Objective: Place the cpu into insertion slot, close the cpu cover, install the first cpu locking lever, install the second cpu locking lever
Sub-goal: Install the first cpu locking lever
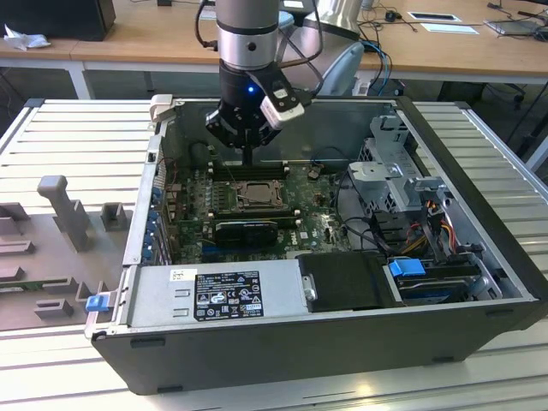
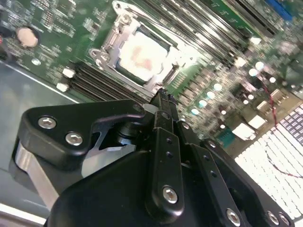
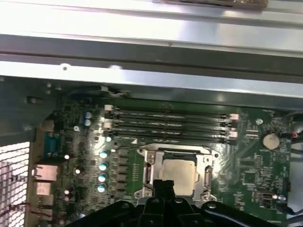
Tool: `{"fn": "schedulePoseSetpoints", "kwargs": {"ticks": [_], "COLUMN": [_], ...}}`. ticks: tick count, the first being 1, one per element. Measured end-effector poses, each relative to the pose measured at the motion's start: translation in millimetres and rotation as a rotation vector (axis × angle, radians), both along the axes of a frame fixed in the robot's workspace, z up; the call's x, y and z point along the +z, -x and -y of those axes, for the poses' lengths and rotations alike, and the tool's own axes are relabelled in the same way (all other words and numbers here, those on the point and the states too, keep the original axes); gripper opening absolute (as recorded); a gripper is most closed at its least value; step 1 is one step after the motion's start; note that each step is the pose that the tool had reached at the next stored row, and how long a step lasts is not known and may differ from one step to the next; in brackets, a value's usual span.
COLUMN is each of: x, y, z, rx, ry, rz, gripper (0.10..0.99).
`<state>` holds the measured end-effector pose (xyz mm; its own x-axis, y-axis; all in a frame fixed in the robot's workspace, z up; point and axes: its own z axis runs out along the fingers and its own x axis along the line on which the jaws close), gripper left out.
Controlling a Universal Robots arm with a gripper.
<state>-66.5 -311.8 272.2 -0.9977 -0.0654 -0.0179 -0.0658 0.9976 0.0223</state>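
Cpu (image 3: pixel 179 174) lies in the insertion slot (image 3: pixel 152 176) just beyond the fingers (image 2: pixel 162 99), seemingly pressed together on nothing.

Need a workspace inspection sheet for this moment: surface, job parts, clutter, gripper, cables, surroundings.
Surface: slatted metal table carrying an open computer case that lies on its side.
Job's things: the cpu sits in the insertion slot. The cpu cover appears to be down around it. Whether the locking levers are latched cannot be told.
Clutter: grey fixtures on the table at the exterior view's left.
Grippers: the gripper hangs just above the slot, jaws shut, holding nothing.
Cables: coloured bundle beside the drive cage; arm cables above.
Surroundings: desks behind the table.
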Motion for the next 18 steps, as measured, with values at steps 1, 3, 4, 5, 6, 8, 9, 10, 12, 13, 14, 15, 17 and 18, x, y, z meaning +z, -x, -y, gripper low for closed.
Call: {"fn": "schedulePoseSetpoints", "kwargs": {"ticks": [1, 3, 4, 5, 6, 8, 9, 10, 12, 13, 14, 15, 17, 18], "x": [0.0, -0.4, -1.5, -3.0, -4.5, -7.1, -8.5, -9.8, -11.1, -12.6, -13.3, -14.0, -14.9, -15.0], "y": [3.8, 14.5, 20.5, 23.6, 27.1, 33.3, 38.3, 41.7, 43.1, 44.6, 45.3, 45.7, 46.0, 46.1], "z": [0.0, 0.0, 0.0, -0.1, 0.0, 0.0, -0.2, -1.6, -3.8, -5.6, -6.8, -8.4, -15.7, -18.4], "rx": [0.0, 0.0, 0.0, 0.0, 0.0, 0.0, 0.0, 0.0, 0.0, 0.0, 0.0, 0.0, 0.0, 0.0], "ry": [0.0, -0.001, -0.002, -0.002, -0.002, -0.003, -0.004, -0.005, -0.006, -0.007, -0.007, -0.007, -0.008, -0.008], "rz": [0.0001, 0.0, 0.0001, 0.0003, 0.0001, 0.0, 0.0001, 0.0, 0.0, 0.0001, 0.0, 0.0002, 0.0001, 0.0], "gripper": [0.102, 0.102, 0.102, 0.102, 0.102, 0.102, 0.102, 0.102, 0.102, 0.102, 0.102, 0.102, 0.102, 0.102]}}
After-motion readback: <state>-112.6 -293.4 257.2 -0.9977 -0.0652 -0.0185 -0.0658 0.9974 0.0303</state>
